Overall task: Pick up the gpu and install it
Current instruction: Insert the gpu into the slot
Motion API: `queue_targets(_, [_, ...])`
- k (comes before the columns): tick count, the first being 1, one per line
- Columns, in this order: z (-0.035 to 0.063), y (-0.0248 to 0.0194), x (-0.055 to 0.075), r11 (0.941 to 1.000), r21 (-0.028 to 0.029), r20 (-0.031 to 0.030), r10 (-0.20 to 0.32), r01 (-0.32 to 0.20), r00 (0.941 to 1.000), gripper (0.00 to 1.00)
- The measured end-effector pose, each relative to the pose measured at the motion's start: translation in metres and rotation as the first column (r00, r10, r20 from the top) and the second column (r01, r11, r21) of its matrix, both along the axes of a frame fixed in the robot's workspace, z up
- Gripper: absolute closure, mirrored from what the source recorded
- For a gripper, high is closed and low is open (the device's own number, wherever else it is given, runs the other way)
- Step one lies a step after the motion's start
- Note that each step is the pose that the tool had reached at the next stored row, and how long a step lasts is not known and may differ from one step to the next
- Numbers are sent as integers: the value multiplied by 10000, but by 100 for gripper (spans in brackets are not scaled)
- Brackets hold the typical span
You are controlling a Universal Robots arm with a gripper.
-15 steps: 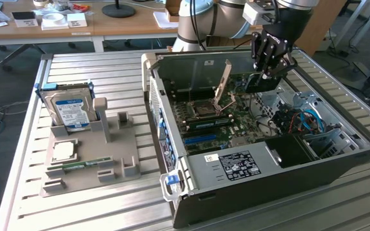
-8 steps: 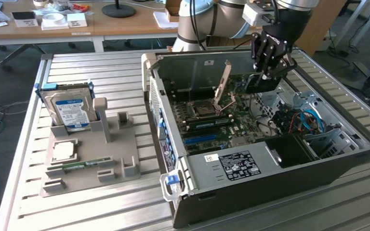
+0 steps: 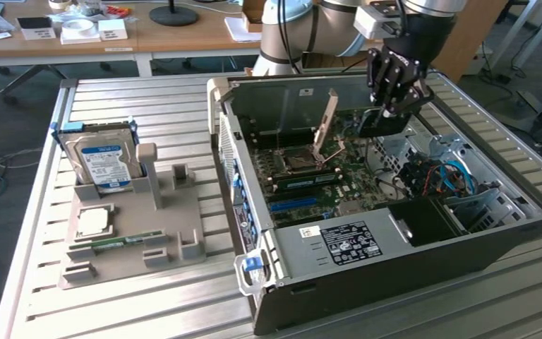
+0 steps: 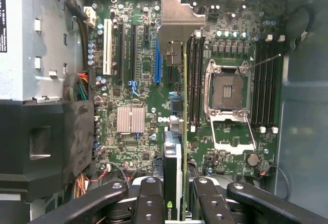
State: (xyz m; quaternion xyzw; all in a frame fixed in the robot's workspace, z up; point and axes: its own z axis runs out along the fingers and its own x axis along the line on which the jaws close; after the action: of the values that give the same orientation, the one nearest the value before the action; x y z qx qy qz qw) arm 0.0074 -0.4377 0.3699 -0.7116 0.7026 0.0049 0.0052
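**A:** Exterior view first: how is the arm [image 3: 290, 32] posed?

**B:** It comes in from the far edge of the slatted table [image 3: 139, 99]. The wrist is turned straight down, and the gripper [image 3: 391, 113] hangs inside the open computer case [image 3: 375, 275], over the far part of the motherboard [image 3: 346, 176].

**A:** And the claw?

**B:** It is clamped on the gpu [image 3: 381, 127]. The dark card hangs from the fingertips, held above the board.

**A:** What does the wrist view add?

**B:** The card is seen edge-on between the two fingers [image 4: 148, 201], one pressed against each face, with a green logo on the dark face. Below it, the open CPU socket [image 4: 225, 90] lies to one side of the card's line and a blue expansion slot [image 4: 157, 62] to the other.

**A:** And the rest of the table?

**B:** The case stands on the exterior view's right. Near the table's edge on the exterior view's left, a grey fixture [image 3: 130, 272] holds a hard drive [image 3: 101, 159] upright. A memory stick [image 3: 121, 242] stands on its long edge in it, nearer the front edge.
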Motion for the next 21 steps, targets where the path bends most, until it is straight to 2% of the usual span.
queue_targets(3, [-3,0,-48,10000,1,41,2,-2,10000,73])
queue_targets(7, [-36,0,-107,10000,1,189,1,-1,9998,73])
queue_targets(11, [-56,0,-149,10000,0,278,1,-1,9996,73])
queue_targets(21, [-76,-1,-177,9997,1,282,-261,261,9993,73])
